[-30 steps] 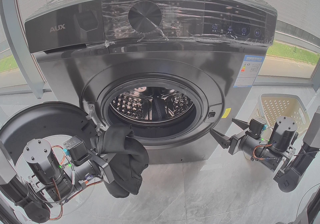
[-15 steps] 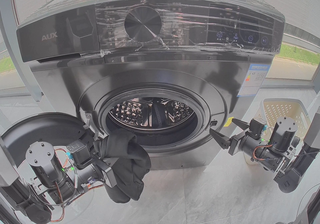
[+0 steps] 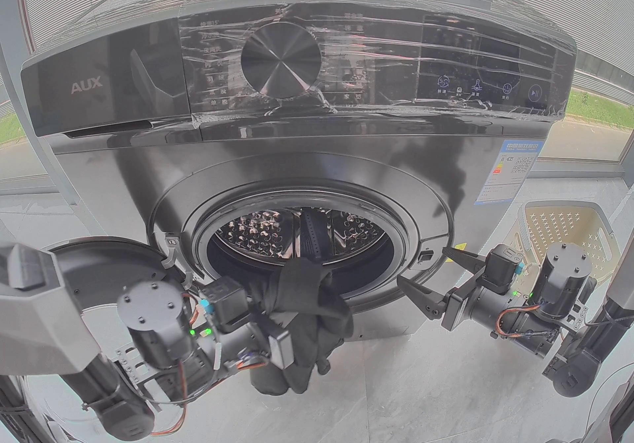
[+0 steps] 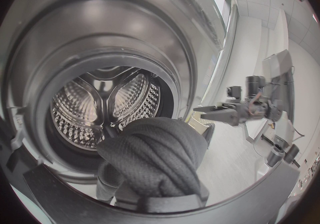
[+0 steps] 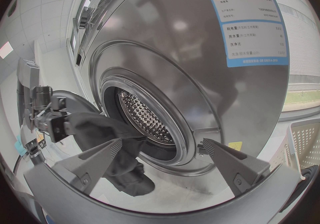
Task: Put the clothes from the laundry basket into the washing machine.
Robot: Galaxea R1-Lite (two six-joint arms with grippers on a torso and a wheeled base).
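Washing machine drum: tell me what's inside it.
Its studded metal wall and ribs show. The black garment in the left claw, hanging at the opening, covers the drum's lower front.

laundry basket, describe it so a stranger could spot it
Find the big grey washing machine. On the floor to the right of it, behind the right gripper, stands the laundry basket. It is the only cream plastic thing, its walls full of small holes.

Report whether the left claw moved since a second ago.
Yes. The left claw, shut on the black cloth garment, moved right, from the lower-left rim to the lower middle of the grey washing machine's round opening.
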